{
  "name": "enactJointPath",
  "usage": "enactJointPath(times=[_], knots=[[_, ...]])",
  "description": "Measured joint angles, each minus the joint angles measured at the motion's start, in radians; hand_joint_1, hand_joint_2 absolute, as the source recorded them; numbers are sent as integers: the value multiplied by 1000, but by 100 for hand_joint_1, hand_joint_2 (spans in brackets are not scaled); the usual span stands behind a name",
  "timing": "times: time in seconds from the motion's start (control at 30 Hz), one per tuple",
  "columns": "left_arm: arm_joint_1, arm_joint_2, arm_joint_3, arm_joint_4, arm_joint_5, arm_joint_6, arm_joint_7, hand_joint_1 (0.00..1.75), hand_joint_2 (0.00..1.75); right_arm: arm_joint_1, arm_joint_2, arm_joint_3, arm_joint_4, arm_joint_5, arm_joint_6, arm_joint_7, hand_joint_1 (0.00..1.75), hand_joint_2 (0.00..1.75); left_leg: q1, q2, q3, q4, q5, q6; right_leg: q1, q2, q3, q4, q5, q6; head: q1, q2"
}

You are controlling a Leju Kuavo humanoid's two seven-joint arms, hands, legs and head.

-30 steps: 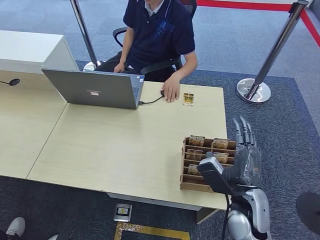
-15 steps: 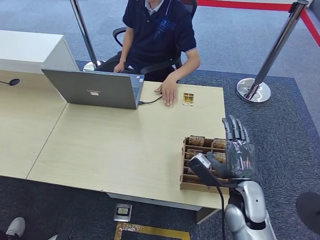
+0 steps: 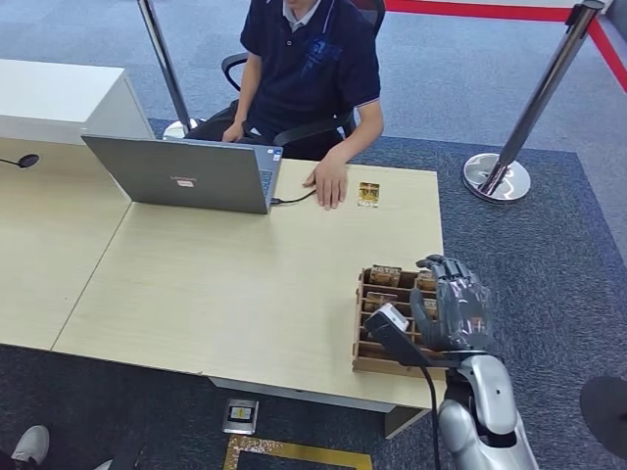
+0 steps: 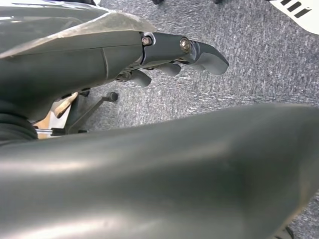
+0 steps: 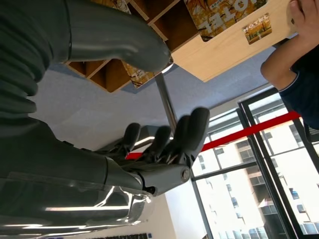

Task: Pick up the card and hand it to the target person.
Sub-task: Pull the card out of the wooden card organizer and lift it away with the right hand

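Hovering over the wooden card tray [image 3: 363, 338], right robot hand [image 3: 453, 311] empty, fingers apart; laptop [image 3: 185, 174] well apart

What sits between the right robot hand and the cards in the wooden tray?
Nothing visible does. The right robot hand hovers over the right side of the wooden tray, fingers curling down toward the cards in the open slots.

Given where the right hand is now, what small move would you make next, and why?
Probably lower the right hand into the wooden card tray and pinch one card: it hovers over the tray's far-right slots, holding nothing.
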Motion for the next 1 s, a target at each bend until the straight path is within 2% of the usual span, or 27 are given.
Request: enactJointPath(times=[0.1, 0.23, 0.37, 0.57, 1.0], knots=[[0, 1, 4, 0, 2, 0, -2, 0, 0, -10, 1, 0, 19, 0, -2, -4, 136, 175, 0, 0, 0, 0, 0, 0, 0, 0, 0, 0, 0, 0, 0, 0], [0, 2, 9, 0, 3, 0, -6, 0, 0, -23, 2, 0, 47, 6, -3, -6, 123, 175, 0, 0, 0, 0, 0, 0, 0, 0, 0, 0, 0, 0, 0, 0], [0, 2, 13, 0, 5, 1, -9, 0, 0, -31, 4, 0, 70, 11, -4, -6, 98, 175, 0, 0, 0, 0, 0, 0, 0, 0, 0, 0, 0, 0, 0, 0], [0, 2, 15, 0, 7, 1, -10, 0, 0, -41, 5, -2, 105, 17, -15, -1, 73, 175, 0, 0, 0, 0, 0, 0, 0, 0, 0, 0, 0, 0, 0, 0], [1, 2, 15, 0, 0, 1, -10, 0, 0, -7, -3, -33, 86, 34, -18, 28, 70, 175, 0, 0, 0, 0, 0, 0, 0, 0, 0, 0, 0, 0, 0, 0]])
